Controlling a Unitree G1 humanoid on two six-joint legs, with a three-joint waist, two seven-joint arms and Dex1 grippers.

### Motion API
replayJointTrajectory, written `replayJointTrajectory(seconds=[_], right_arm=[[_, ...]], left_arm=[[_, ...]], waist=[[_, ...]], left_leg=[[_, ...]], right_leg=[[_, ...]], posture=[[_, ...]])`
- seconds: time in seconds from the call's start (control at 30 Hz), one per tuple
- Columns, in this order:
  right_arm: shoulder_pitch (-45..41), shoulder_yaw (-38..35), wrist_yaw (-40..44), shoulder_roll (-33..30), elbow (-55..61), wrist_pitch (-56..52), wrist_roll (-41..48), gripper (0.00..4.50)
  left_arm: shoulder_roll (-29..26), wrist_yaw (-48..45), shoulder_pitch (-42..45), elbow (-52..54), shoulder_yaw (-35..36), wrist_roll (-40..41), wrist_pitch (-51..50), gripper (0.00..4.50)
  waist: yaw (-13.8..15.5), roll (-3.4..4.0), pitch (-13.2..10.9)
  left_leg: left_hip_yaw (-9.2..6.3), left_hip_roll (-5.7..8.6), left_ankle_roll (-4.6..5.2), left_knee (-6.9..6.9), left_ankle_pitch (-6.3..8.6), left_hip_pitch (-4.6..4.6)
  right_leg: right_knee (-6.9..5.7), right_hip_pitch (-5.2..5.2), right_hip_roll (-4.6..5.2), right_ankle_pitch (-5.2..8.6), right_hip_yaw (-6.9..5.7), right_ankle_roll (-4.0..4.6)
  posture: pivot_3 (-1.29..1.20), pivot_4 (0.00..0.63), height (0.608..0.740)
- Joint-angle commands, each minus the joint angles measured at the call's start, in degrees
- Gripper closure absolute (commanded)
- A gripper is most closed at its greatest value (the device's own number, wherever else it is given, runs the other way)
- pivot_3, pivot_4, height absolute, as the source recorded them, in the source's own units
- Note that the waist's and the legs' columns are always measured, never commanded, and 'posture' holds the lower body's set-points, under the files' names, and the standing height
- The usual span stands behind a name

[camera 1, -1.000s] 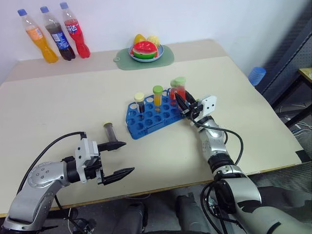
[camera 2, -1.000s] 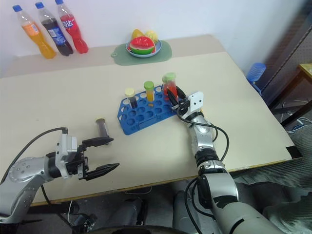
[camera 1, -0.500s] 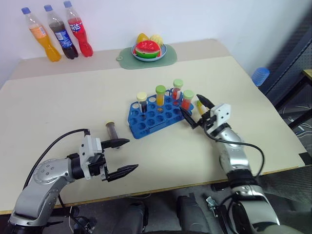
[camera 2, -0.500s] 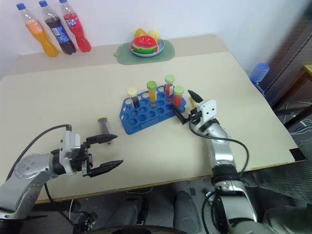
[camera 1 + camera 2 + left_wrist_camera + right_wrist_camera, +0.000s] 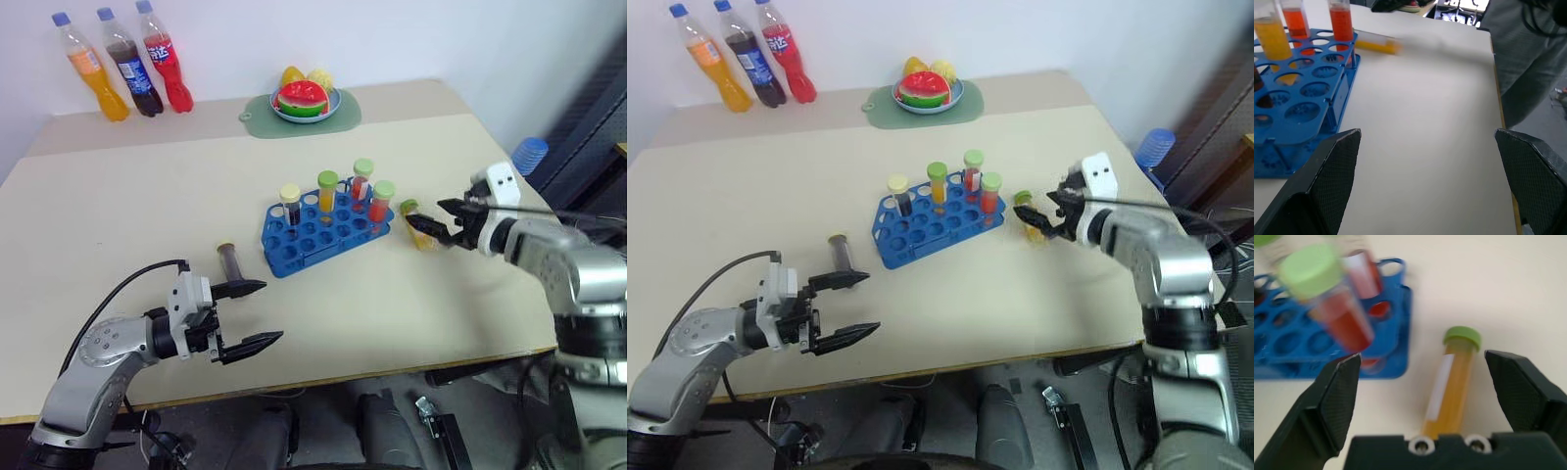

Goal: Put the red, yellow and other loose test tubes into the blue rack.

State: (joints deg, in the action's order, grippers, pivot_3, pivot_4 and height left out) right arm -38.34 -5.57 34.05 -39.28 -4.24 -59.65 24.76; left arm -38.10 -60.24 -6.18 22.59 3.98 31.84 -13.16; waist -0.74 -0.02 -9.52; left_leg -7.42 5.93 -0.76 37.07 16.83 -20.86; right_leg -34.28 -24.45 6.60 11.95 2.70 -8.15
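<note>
- Right claw (image 5: 438, 224): fingers spread wide, empty, poised just beside a yellow tube (image 5: 1450, 378) lying on the counter (image 5: 147, 196); a second ago it was at the blue rack (image 5: 323, 231), closed on a red tube (image 5: 381, 201).
- Left claw (image 5: 253, 315): fingers apart, empty, held level near the counter's front edge, unchanged.
- Blue rack: mid-counter, now holding four upright tubes; a dark-filled tube (image 5: 231, 260) lies just beside its left end.
- Counter: beige, against a white wall; three soda bottles (image 5: 125, 65) and a fruit plate (image 5: 306, 98) on a green mat (image 5: 343, 114) at the rear.
- Right arm: swung out to the right, forearm reaching in from the side.
</note>
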Motion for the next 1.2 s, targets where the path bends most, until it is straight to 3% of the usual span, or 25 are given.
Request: replayJointTrajectory(seconds=[0.03, 0.13, 0.37, 0.47, 0.6, 0.73, 0.9, 1.0, 1.1, 1.2], right_arm=[[-6.15, 4.45, 1.04, -1.29, -6.26, -4.83, -2.16, 0.05], [-11.89, 9.59, 2.17, -0.65, -15.44, -5.63, -5.56, 0.05], [-20.35, 22.71, 7.27, 2.15, -34.36, 3.78, -16.87, 0.05], [-21.64, 24.31, 9.02, 3.35, -39.48, 8.26, -19.93, 0.05], [-21.72, 24.81, 13.59, 3.77, -42.42, 10.94, -21.88, 1.4], [-19.4, 24.88, 19.73, -0.65, -36.81, 10.12, -22.79, 3.36], [-6.04, 23.34, 22.67, -12.65, -17.18, 15.95, -24.92, 3.36], [1.82, 19.49, 25.36, -17.32, -5.25, 14.15, -21.6, 3.36], [11.34, 7.36, 27.33, -15.04, 8.72, 14.18, -10.84, 3.36], [15.99, -3.0, 23.68, -3.73, 16.69, 20.37, -1.0, 3.36]], left_arm=[[-0.49, -0.13, -0.5, 1.53, 0.8, 0.23, 0.48, 0.0], [-1.43, -0.03, -1.92, 3.52, 1.15, 0.3, -0.05, 0.0], [-4.48, -1.58, -3.01, 6.43, 3.87, 3.13, -1.34, 0.0], [-4.91, -1.54, -2.9, 6.71, 4.07, 3.38, -1.58, 0.0], [-4.82, -1.3, -2.88, 6.9, 4.05, 3.65, -1.48, 0.0], [-4.14, -0.92, -2.68, 6.53, 3.85, 4.07, -1.51, 0.0], [-2.19, -0.15, -1.32, 4.11, 3.05, 3.21, -0.16, 0.0], [0.41, 2.25, 0.12, 3.07, 3.04, 3.8, -0.66, 0.0], [3.07, 6.01, 1.24, 2.36, 2.47, 2.63, -1.23, 0.0], [5.79, 10.31, 2.21, 2.27, 1.59, 0.89, -1.53, 0.0]], waist=[[0.06, -0.01, 0.01], [-0.01, -0.01, 0.01], [-0.29, -0.03, 0.02], [-0.36, -0.1, 0.07], [-0.36, -0.27, 0.17], [-0.23, -0.25, 0.16], [1.22, -0.2, 0.14], [1.54, -0.21, 0.14], [1.35, -0.22, 0.14], [0.33, -0.22, 0.13]], left_leg=[[0.0, 0.01, 0.01, 0.02, 0.0, -0.1], [-0.01, 0.08, 0.01, 0.14, 0.0, -0.55], [0.03, 0.1, 0.02, 0.14, 0.0, -0.57], [0.03, 0.09, 0.02, 0.14, 0.01, -0.5], [0.02, 0.09, 0.02, 0.15, 0.0, -0.46], [-0.02, 0.08, 0.01, 0.11, 0.01, -0.47], [-0.06, 0.15, 0.0, 0.13, 0.0, -0.61], [-0.06, 0.17, 0.04, 0.17, 0.03, -0.6], [-0.06, 0.12, 0.04, 0.17, 0.03, -0.55], [0.01, 0.01, 0.03, 0.15, 0.02, -0.48]], right_leg=[[0.02, -0.08, 0.02, -0.01, -0.01, -0.01], [0.02, -0.45, 0.13, -0.03, -0.06, -0.02], [0.01, -0.49, 0.14, -0.03, -0.06, -0.02], [0.01, -0.43, 0.13, -0.04, -0.06, -0.01], [0.0, -0.37, 0.11, -0.06, -0.07, 0.0], [-0.02, -0.43, 0.09, -0.06, -0.07, 0.01], [0.07, -0.47, 0.18, -0.05, -0.17, 0.0], [0.09, -0.42, 0.2, -0.05, -0.17, 0.0], [0.06, -0.37, 0.17, -0.05, -0.18, -0.01], [0.01, -0.38, 0.08, -0.06, -0.13, -0.02]], posture=[[0.0, 0.15, 0.74], [0.0, 0.15, 0.74], [0.0, 0.15, 0.74], [0.0, 0.15, 0.74], [0.0, 0.15, 0.74], [0.0, 0.15, 0.74], [0.0, 0.15, 0.74], [0.0, 0.15, 0.74], [0.0, 0.15, 0.74], [0.0, 0.15, 0.74]])
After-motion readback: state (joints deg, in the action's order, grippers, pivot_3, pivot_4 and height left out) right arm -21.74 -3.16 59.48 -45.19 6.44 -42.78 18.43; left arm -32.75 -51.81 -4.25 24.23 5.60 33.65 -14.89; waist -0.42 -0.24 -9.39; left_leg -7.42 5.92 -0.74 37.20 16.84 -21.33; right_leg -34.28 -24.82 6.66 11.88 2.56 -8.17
